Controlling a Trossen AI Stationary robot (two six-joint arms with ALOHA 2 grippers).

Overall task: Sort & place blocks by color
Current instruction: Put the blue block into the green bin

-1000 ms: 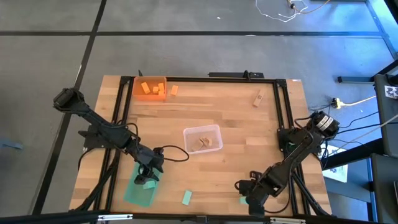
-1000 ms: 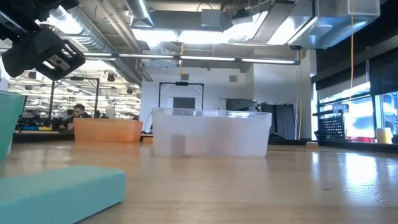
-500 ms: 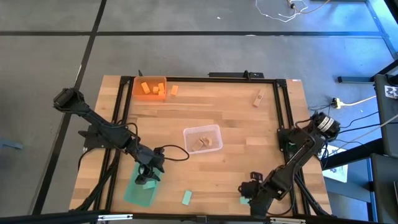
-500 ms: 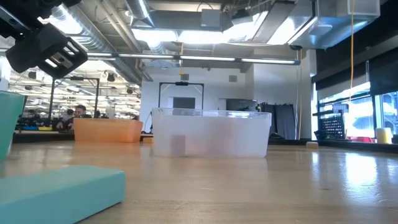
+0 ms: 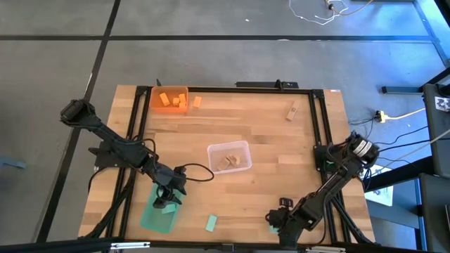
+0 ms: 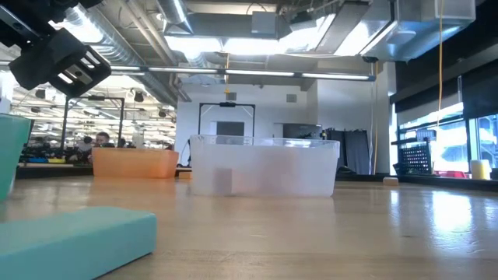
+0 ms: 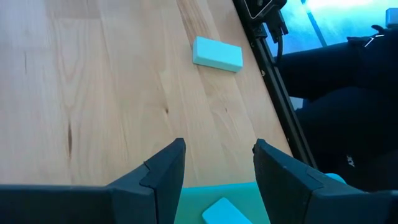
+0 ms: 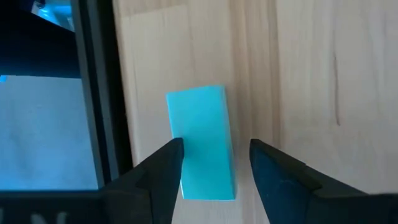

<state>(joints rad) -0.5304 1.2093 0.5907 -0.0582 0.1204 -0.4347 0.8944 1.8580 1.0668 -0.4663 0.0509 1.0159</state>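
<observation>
Right gripper (image 8: 211, 165) at lower right of the high view, fingers apart, straddling a small mint-green rectangular block (image 8: 202, 140) lying flat on the light wooden table (image 5: 267, 130) just beside the black frame rail; not clamped. Left gripper (image 7: 217, 165) at lower left, fingers apart, above the green plastic bin (image 5: 158, 216) with one mint block (image 7: 221, 211) inside. Another mint block (image 5: 211, 223) loose near the bottom edge. Orange blocks in and beside the orange bin (image 5: 169, 99) at upper left; tan blocks in the clear bin (image 5: 229, 157) at centre; one tan block (image 5: 291, 110) at upper right. Against a second earlier: right gripper shifted lower and slightly leftward; left arm unchanged.
</observation>
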